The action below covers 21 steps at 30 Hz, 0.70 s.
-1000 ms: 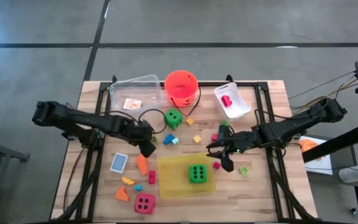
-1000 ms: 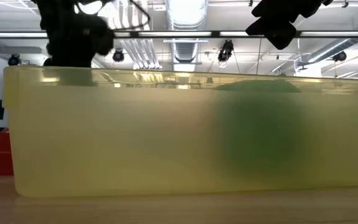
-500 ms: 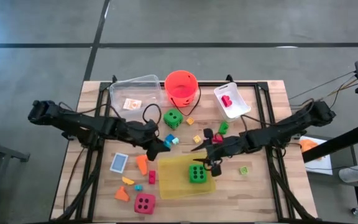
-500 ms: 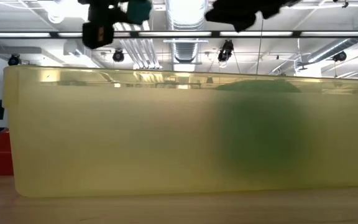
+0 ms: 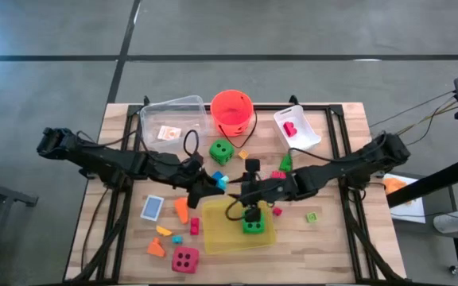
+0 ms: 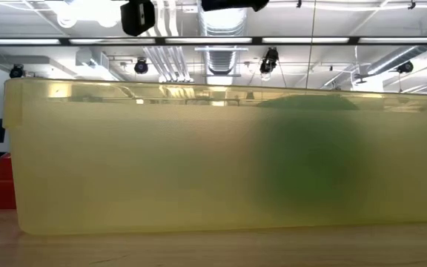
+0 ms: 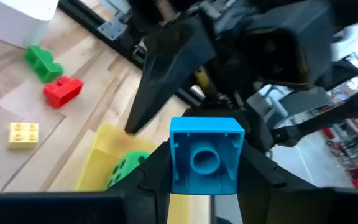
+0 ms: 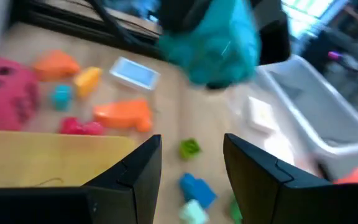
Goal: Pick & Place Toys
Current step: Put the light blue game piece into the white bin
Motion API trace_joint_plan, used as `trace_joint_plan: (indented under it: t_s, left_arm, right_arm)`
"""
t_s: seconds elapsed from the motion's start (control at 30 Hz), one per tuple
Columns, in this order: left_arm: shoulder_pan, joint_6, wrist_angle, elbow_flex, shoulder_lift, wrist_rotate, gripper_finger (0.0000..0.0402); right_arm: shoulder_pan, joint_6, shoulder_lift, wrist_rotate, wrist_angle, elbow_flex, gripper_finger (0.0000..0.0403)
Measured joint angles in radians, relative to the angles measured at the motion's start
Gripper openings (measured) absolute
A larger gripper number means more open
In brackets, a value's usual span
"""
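Crowding over the flat yellow plastic tray (image 5: pixel 217 229) is the hazard at this moment, as both dark arms converge above its far edge. The left gripper (image 7: pixel 202 163) is clamped on a small blue plastic brick (image 7: pixel 204 154), its round underside socket facing the wrist camera, and hangs just beside the tray's far left corner in the high view. The right gripper (image 5: pixel 241 205) reaches in from the opposite side, directly above the tray and near the green foam die with black dots (image 5: pixel 252 224) that sits inside it. Its fingers (image 8: pixel 135 171) stand apart with nothing between them.

In the left wrist view, the other arm's dark body fills the space right behind the blue brick, so the two grippers look close enough to touch if either advances. A knock there could jar the brick loose short of the tray, or send it down onto the wooden table (image 5: pixel 332 238). Should the right gripper drop lower, it might nudge the green die or shove the light tray sideways.

Other toys lie scattered nearby: a second green die (image 5: pixel 222 151) near the orange-red bucket (image 5: pixel 231 111), a pink foam die (image 5: pixel 184 259) at the near edge, an orange shape (image 5: pixel 181 209) and a small blue card (image 5: pixel 152 207). From table height, the tray's translucent wall (image 6: pixel 124 163) hides everything but the die's green blur.
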Motion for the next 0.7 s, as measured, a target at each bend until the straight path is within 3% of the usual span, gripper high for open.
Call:
trace_joint_plan:
  t_s: [0.23,0.33,0.57,0.7]
  left_arm:
    - [0.0,0.028,0.01,0.0,0.009,-0.009,0.0121]
    - [0.0,0.048,0.014,0.0,0.006,-0.009,0.0122]
    - [0.0,0.051,0.031,0.0,0.004,0.004,0.0123]
    - [-0.002,0.048,0.054,0.0,0.004,0.032,0.0123]
  right_arm:
    - [0.018,0.065,0.055,0.072,-0.195,0.123,0.0166]
    - [0.043,0.048,0.059,0.096,-0.2,0.122,0.0166]
    - [0.116,-0.054,0.056,0.321,-0.154,0.115,0.0166]
    - [0.137,-0.101,0.046,0.335,-0.141,0.115,0.0166]
